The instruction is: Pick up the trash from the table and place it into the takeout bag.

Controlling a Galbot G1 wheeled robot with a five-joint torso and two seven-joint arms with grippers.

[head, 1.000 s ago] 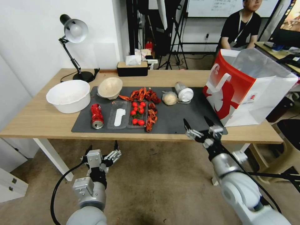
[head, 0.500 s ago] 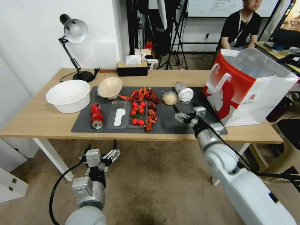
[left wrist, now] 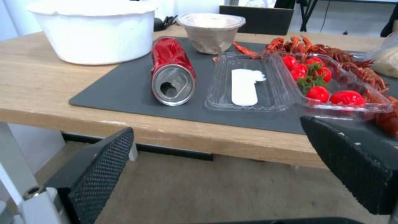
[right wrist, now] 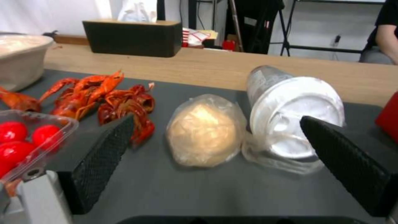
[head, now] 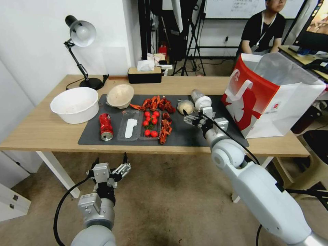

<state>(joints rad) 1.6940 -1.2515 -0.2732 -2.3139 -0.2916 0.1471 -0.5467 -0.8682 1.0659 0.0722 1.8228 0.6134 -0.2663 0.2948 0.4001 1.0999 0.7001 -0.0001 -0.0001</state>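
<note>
Dark grey mat (head: 191,131) is stretched along the light-wood table (head: 41,131), and the right gripper (head: 194,115) is held low over it, fingers spread apart, just in front of the beige paper ball (head: 185,107) and the toppled clear cup (head: 200,99). In the right wrist view the paper ball (right wrist: 205,130) is seen wrapped in thin plastic film, touching the cup (right wrist: 290,109), whose white lid is turned toward the camera; both lie between the two black finger pads (right wrist: 99,158), a detail not given from the head. Red crayfish shells (right wrist: 104,93) are piled just beside the ball.

The takeout bag (head: 273,99) is stood upright at the table's right end, mouth open, near the cup.

The left gripper (head: 111,169) is parked below the table edge, also open. From its wrist camera the crushed red can (left wrist: 172,74) is shown lying on its side on the mat, its open end facing out, beside a clear plastic tray (left wrist: 248,84) and cherry tomatoes (left wrist: 317,81). The beige paper bowl (left wrist: 211,32) is upright behind the can, next to a large white bowl (left wrist: 93,29).
</note>
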